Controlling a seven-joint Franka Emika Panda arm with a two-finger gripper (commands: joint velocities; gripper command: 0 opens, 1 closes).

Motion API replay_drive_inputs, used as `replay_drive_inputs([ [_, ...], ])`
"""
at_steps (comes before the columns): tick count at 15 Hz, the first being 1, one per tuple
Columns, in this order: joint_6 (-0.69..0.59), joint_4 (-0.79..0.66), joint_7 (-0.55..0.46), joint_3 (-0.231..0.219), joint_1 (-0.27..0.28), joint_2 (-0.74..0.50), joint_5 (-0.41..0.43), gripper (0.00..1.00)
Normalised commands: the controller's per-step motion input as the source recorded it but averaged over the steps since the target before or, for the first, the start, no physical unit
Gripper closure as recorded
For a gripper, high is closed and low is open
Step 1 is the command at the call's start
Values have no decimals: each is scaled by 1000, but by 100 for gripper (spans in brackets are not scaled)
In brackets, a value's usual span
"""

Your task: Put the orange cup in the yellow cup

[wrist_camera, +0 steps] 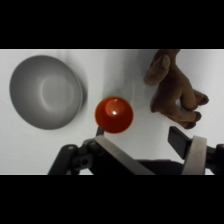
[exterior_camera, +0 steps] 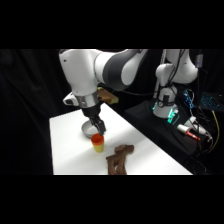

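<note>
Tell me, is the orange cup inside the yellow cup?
Yes. The orange cup sits upright in the yellow cup, only its rim showing on top.

- Orange cup [exterior_camera: 97, 138]: side view shows only its rim band above the yellow cup [exterior_camera: 98, 146]; the rest sits hidden inside.
- Yellow cup: entirely hidden beneath the orange cup [wrist_camera: 114, 114] in the wrist view.
- Grey bowl [exterior_camera: 88, 131]: partly covered by the gripper [exterior_camera: 98, 126] in the side view.
- Brown object [exterior_camera: 119, 158]: cut off by the upper edge in the wrist view; identity not determinable.
- Desk [exterior_camera: 67, 145]: near edge cut off.
- Gripper [wrist_camera: 145, 140]: cut off by the lower edge.
</note>
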Motion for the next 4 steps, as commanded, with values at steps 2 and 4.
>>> replay_drive_inputs([
  [2,-313,187,-131,65,-54,-110,142,0],
  [4,-237,178,-22,44,-46,-60,141,0],
])
